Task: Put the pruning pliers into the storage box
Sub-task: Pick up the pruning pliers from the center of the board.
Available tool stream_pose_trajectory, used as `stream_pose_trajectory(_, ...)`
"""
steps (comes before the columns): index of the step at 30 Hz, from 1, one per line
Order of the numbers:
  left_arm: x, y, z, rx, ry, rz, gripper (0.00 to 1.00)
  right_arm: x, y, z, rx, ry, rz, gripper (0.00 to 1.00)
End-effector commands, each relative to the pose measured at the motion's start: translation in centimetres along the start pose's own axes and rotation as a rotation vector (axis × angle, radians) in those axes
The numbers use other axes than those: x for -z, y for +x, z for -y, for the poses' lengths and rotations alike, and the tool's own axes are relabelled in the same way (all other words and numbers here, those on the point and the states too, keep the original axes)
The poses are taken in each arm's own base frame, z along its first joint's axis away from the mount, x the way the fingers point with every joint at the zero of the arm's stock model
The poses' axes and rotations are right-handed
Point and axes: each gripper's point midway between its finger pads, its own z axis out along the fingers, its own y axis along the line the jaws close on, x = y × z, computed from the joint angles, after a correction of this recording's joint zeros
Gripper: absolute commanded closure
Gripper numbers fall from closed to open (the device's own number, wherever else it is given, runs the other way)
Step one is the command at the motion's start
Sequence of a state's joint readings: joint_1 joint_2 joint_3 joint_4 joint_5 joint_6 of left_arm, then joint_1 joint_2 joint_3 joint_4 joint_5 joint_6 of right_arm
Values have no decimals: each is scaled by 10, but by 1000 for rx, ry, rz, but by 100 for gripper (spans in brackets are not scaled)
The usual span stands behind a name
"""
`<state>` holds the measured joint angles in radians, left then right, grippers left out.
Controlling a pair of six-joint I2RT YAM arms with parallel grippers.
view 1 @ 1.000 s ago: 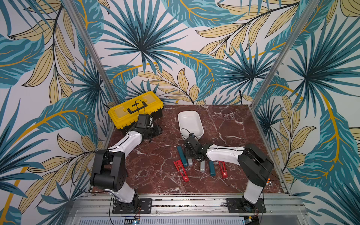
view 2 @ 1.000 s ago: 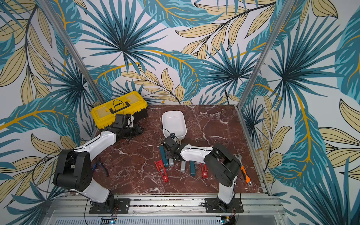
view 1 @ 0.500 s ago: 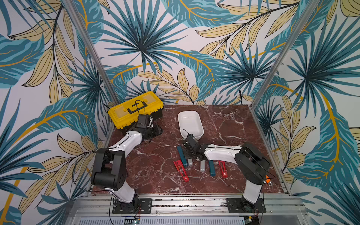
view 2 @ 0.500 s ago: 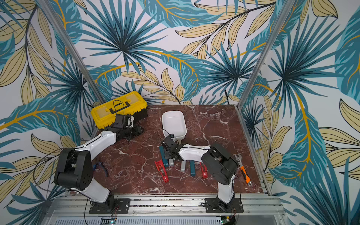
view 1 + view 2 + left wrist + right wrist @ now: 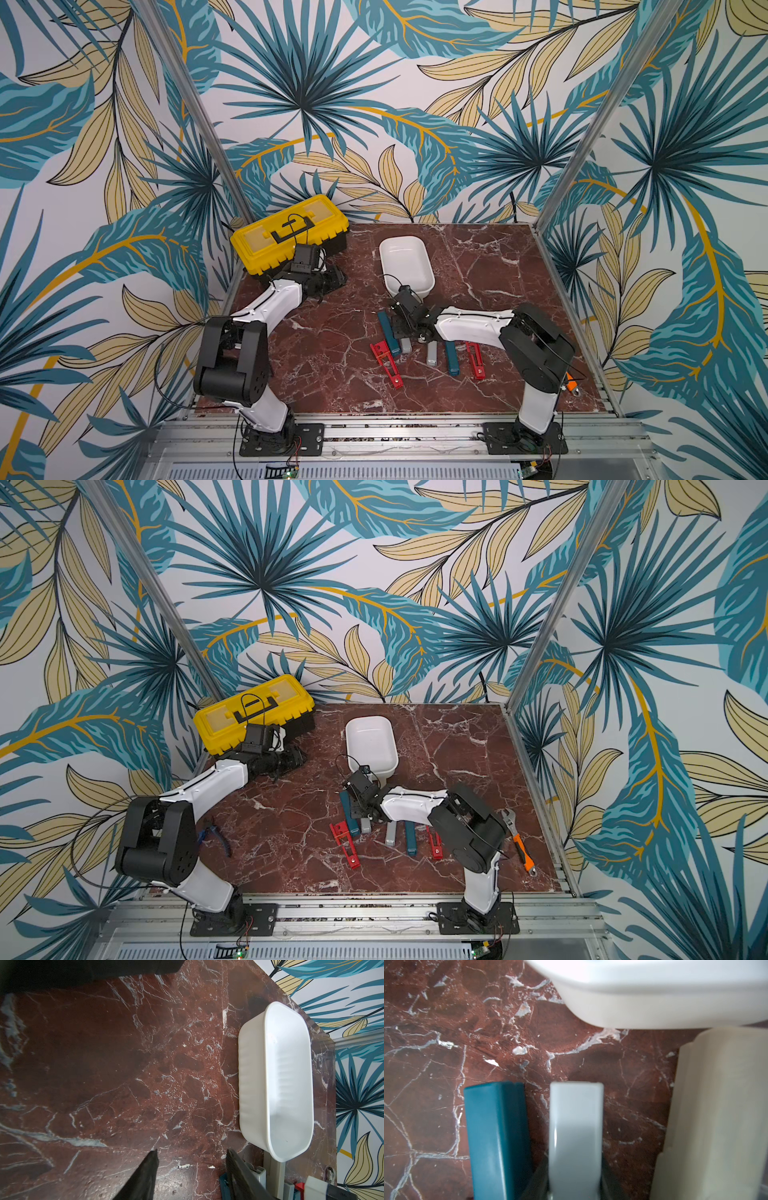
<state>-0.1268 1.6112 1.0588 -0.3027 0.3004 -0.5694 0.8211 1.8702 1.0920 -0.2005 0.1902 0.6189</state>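
A dark red marble-patterned tabletop (image 5: 332, 365) is seen from above, with 2 white-and-black robot arms mounted at its near edge. The storage box, a white rounded-rectangular plastic tub (image 5: 405, 264) with low walls and no lid, sits near the middle and is empty.

Just in front of the tub's near end lie 7 slim straight bars in a loose row, most pointing roughly toward the tub. This probably lets each one go in lengthwise. In a top view, there is a red open-framed bar (image 5: 386, 363), a teal bar (image 5: 388, 338), a grey bar (image 5: 432, 353), a 2nd teal bar (image 5: 452, 357) and a 2nd red open-framed bar (image 5: 474, 359).

The right gripper (image 5: 409, 328) is low over the row. In the right wrist view, its dark fingers (image 5: 537, 1178) are clenched on the narrow sides of another pale grey bar (image 5: 576, 1126). The 1st teal bar lies just beside it on one side, and a beige bar (image 5: 716, 1115) lies near it on the other. The slim width suits a sideways pinch. Whether the bar is off the table cannot be told.

The left gripper (image 5: 191, 1153) rests beside a yellow plastic toolbox with a black handle (image 5: 286, 235). It is partly open and empty, seemingly parked clear of the work.

None of the 7 bars is in the tub yet.
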Motion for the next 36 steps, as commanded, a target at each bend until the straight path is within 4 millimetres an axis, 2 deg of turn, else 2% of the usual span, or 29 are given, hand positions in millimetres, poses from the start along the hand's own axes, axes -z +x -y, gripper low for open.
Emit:
stream_pose_trajectory(1, 1, -8, 1, 0, 13, 22, 44, 9, 3, 8, 28, 42, -33, 85)
stream_pose_trajectory(12, 0, -6, 4, 8, 30, 9, 44, 39, -13, 1, 31, 8, 11, 99)
stream_pose_trajectory(21, 4, -9, 7, 6, 35, 19, 44, 68, -31, -14, 56, -30, 34, 100)
stream_pose_trajectory(30, 7, -10, 9, 1, 42, 28, 44, 107, -69, -26, 92, -43, 116, 100)
stream_pose_trajectory(36, 8, -11, 8, 0, 38, 33, 44, 115, -96, -29, 150, 10, 168, 100)
